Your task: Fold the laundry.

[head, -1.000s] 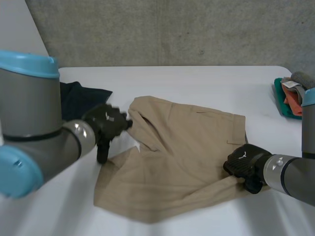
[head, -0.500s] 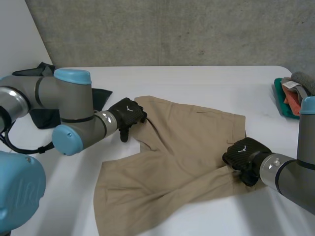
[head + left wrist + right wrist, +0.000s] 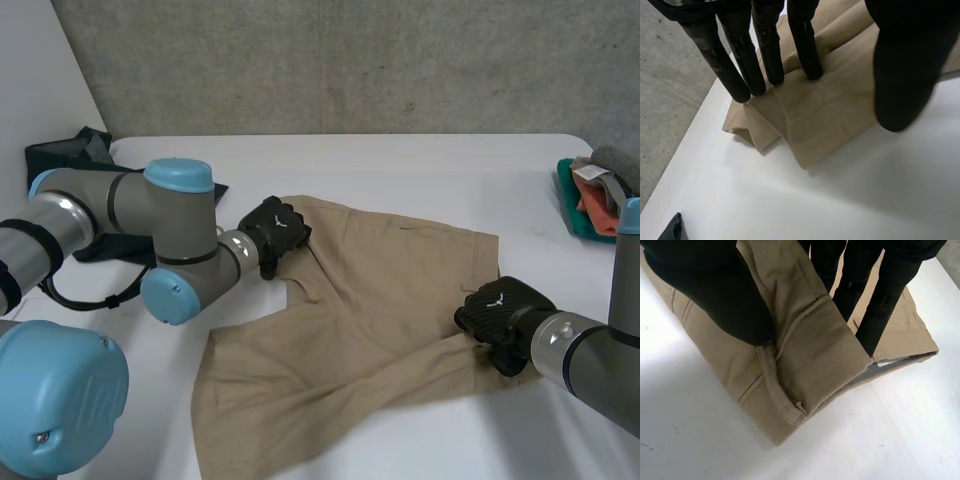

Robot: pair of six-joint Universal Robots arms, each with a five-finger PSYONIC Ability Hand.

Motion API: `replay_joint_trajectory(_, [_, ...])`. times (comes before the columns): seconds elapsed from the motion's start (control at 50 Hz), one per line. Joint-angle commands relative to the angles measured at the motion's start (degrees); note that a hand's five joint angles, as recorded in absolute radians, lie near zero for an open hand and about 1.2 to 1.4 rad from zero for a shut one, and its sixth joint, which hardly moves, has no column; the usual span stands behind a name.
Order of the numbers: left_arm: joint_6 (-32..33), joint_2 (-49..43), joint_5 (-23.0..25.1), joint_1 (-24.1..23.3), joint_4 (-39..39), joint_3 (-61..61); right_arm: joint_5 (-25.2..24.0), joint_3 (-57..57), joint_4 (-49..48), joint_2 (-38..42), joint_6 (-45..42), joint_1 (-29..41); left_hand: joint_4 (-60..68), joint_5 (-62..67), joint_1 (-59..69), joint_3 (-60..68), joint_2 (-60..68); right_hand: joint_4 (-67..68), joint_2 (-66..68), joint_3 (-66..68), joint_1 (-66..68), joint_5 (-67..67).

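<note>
khaki garment [image 3: 370,300] lies rumpled mid table [image 3: 400,170], 0 clean folds yet. left hand [image 3: 275,228] presses its far-left corner with straight fingers; right hand [image 3: 500,310] pinches its right edge. whole fold remains.

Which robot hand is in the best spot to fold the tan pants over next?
Probably the right hand: it pinches the edge of the tan pants between thumb and fingers. The left hand just rests straight fingers on a far corner.
</note>
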Motion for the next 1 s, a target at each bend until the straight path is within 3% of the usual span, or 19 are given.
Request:
replay_joint_trajectory(0.02, [2.77, -0.38, -0.71, -0.30, -0.14, -0.05, 0.00, 0.14, 0.00, -0.95, 0.48, -0.08, 18.53, 18.51, 17.87, 18.20, 18.13, 11.32, 12.75, 11.87, 15.98, 11.94])
replay_joint_trajectory(0.08, [3.12, -0.38, -1.23, -0.56, 0.12, -0.23, -0.18, 0.32, 0.00, -1.38, 0.92, 0.00, 46.12, 46.10, 45.47, 45.80, 45.73, 11.32, 12.75, 11.87, 15.98, 11.94])
replay_joint_trajectory(0.2, [3.91, 0.41, -5.71, -0.56, -0.58, -0.93, -0.09, 0.32, 0.00, -1.56, 1.45, 0.09, 46.67, 46.65, 46.01, 46.34, 46.28, 11.32, 12.75, 11.87, 15.98, 11.94])
replay_joint_trajectory(0.38, [5.75, 11.30, -20.38, -0.65, -1.55, -12.43, -0.18, 0.41, 0.62, -2.17, 1.54, 0.70, 46.67, 46.65, 46.01, 46.34, 46.28, 11.32, 12.75, 11.87, 15.98, 11.94])
replay_joint_trajectory(0.5, [5.32, 13.16, -25.67, 0.14, -2.60, -14.99, -0.18, 0.58, 1.85, -2.35, 1.37, 1.41, 46.67, 46.65, 46.01, 46.34, 46.28, 11.32, 12.75, 11.87, 15.98, 11.94])
replay_joint_trajectory(0.58, [3.92, 12.37, -24.97, 0.49, -4.27, -14.29, 0.00, 0.67, 2.55, -2.26, 1.45, 2.02, 45.36, 45.34, 44.70, 45.03, 44.96, 11.32, 12.75, 11.87, 15.98, 11.94])
replay_joint_trajectory(0.6, [3.56, 12.28, -24.53, 0.49, -4.62, -14.12, 0.00, 0.67, 2.64, -2.35, 1.45, 2.11, 30.19, 30.17, 29.53, 29.86, 29.79, 11.32, 12.75, 11.87, 15.98, 11.94])
replay_joint_trajectory(0.62, [2.69, 12.36, -23.57, 0.41, -5.58, -13.77, 0.00, 0.85, 2.55, -2.35, 1.37, 2.29, 4.22, 4.20, 3.57, 3.90, 3.83, 11.32, 12.75, 11.87, 15.98, 11.94])
replay_joint_trajectory(0.7, [0.05, 14.99, -23.64, 0.32, -7.17, -14.46, 0.00, 1.20, 2.38, -2.97, 1.54, 2.47, -20.71, -20.73, -21.37, -21.04, -21.11, 11.32, 12.75, 11.87, 15.98, 11.94])
replay_joint_trajectory(0.82, [-8.38, 25.18, -23.21, 0.84, -7.35, -22.80, 0.00, 1.20, 1.32, -3.67, 2.68, 2.47, -19.92, -19.94, -20.58, -20.25, -20.32, 11.32, 12.75, 11.87, 15.98, 11.94])
replay_joint_trajectory(1.0, [-18.67, 47.07, -12.84, -0.82, -6.73, -48.11, 0.44, 0.32, -0.08, -3.85, 10.41, 2.99, -10.17, -10.19, -10.83, -10.49, -10.56, 11.32, 12.75, 11.87, 15.98, 11.94])
